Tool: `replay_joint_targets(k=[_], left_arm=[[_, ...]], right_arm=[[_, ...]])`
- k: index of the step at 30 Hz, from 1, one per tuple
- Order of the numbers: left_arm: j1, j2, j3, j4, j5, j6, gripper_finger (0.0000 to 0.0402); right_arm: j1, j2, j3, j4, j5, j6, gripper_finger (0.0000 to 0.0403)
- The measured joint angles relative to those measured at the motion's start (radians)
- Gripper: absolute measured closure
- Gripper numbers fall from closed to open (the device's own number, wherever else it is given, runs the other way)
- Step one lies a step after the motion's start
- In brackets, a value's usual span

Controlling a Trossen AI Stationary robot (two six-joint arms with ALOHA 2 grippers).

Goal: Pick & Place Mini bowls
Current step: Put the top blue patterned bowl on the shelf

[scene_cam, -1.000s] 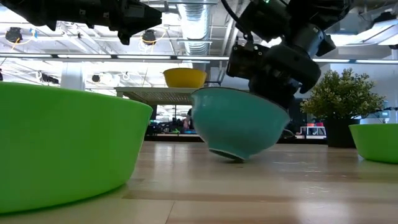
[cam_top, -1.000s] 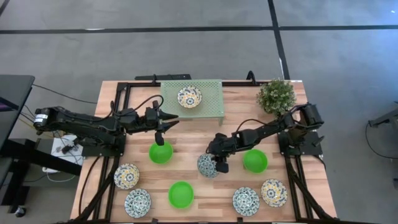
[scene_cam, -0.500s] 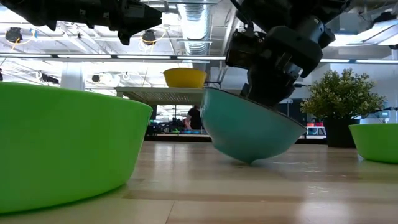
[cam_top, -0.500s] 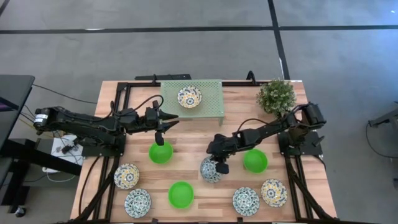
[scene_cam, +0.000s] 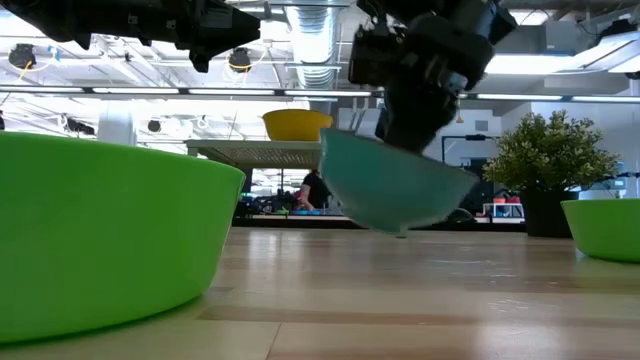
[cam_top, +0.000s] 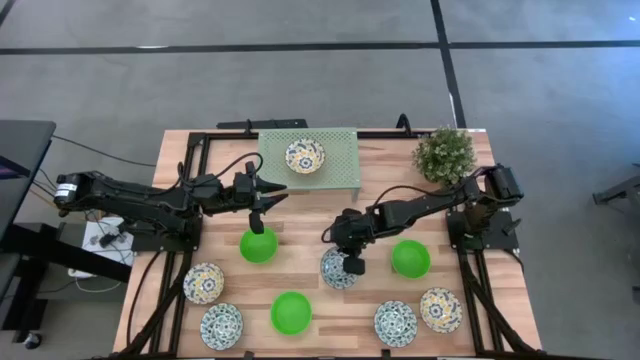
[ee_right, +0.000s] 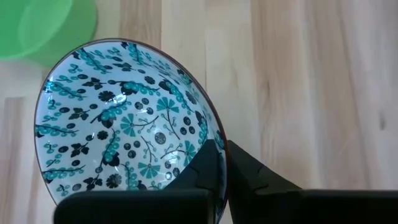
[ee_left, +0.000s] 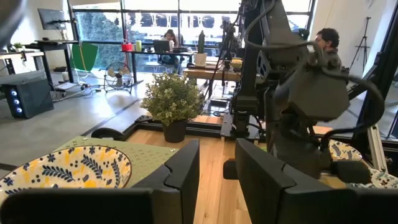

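Note:
My right gripper (cam_top: 350, 264) is shut on a white mini bowl with a teal-blue floral inside (ee_right: 124, 124), in the middle of the table; in the low view the bowl (scene_cam: 395, 190) hangs tilted above the wood. My left gripper (cam_top: 262, 205) is open and hovers between the pale green mesh rack (cam_top: 335, 172) and a plain green bowl (cam_top: 258, 245), touching nothing. A yellow-blue bowl (cam_top: 304, 156) sits on the rack. Two more green bowls (cam_top: 290, 312) (cam_top: 410, 258) and several patterned bowls (cam_top: 203, 283) stand on their bases along the near part of the table. My right gripper pinches the bowl's rim (ee_right: 217, 134), one finger inside the bowl (ee_right: 208, 171) and one outside (ee_right: 249, 174). The fingers come from above, slanting down from the table's right. The bowl is lifted clear of the table and tilted (scene_cam: 400, 225).
A small potted plant (cam_top: 444, 152) stands at the far right corner. Patterned bowls (cam_top: 221, 325) (cam_top: 395, 322) (cam_top: 440, 308) line the near edge. Bare wood (cam_top: 300, 215) lies between the rack and the middle bowls. People show in the room beyond the table.
My right gripper has shut on the patterned bowl and risen. The bowl, which rested tilted with its base on the table, has been lifted clear and still tilts. My left arm has kept still.

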Motion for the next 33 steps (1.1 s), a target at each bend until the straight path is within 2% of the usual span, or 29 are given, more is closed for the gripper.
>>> replay_joint_targets(k=[4,9,15,21,28,33], left_arm=[[0.0,0.0,0.0,0.0,0.0,0.0,0.0297],[0.0,0.0,0.0,0.0,0.0,0.0,0.0297],[0.0,0.0,0.0,0.0,0.0,0.0,0.0297],[0.0,0.0,0.0,0.0,0.0,0.0,0.0297],[0.0,0.0,0.0,0.0,0.0,0.0,0.0297],[0.0,0.0,0.0,0.0,0.0,0.0,0.0297]], right_arm=[[-0.007,0.0,0.067,-0.081,0.015,-0.038,0.039],[-0.024,0.0,0.17,-0.279,0.103,-0.09,0.0397],[-0.05,-0.001,0.307,-0.449,0.111,-0.203,0.0391],[-0.085,-0.004,0.43,-0.577,0.184,-0.25,0.0394],[-0.142,-0.018,0.466,-0.648,0.189,-0.312,0.0391],[-0.223,-0.092,0.466,-0.675,0.233,-0.338,0.0394]])
